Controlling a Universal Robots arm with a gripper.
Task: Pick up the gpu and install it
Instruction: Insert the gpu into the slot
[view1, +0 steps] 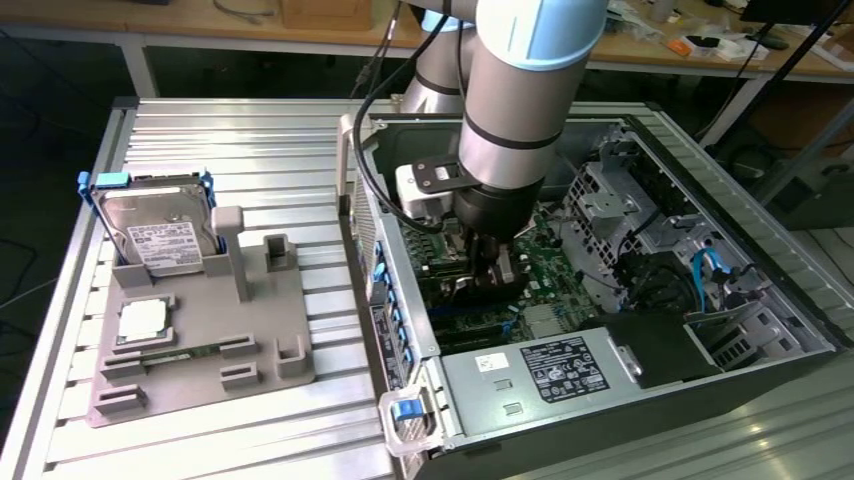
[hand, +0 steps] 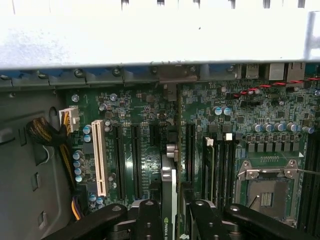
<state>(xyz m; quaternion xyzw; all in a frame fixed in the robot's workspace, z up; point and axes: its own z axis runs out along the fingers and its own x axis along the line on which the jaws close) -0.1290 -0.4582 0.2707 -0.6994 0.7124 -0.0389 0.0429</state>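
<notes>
1. Reaches down into the open computer case (view1: 747, 300), with the gripper (view1: 491, 272) low over the motherboard (hand: 135, 150).
2. Holds the graphics card (hand: 169, 182) on edge, jaws drawn narrow and clamped on its two faces, fingers (hand: 149, 215) on either side.
3. Stands the card among the black slots (hand: 136, 155), well to the right of the white slot (hand: 100, 155), with its far end toward the case's rear wall. Cannot tell whether the bottom edge has reached a slot.
4. Risks missing the slot: with a slight sideways offset or tilt, would likely come down on the board beside it and scrape small parts.
5. Risks catching the card's far end on the rear wall. Pressing on then would probably flex the card or let it slip between the pads.
6. Leaves little room near the cable bundle (hand: 50, 140), so a careless wrist swing could snag it.
</notes>
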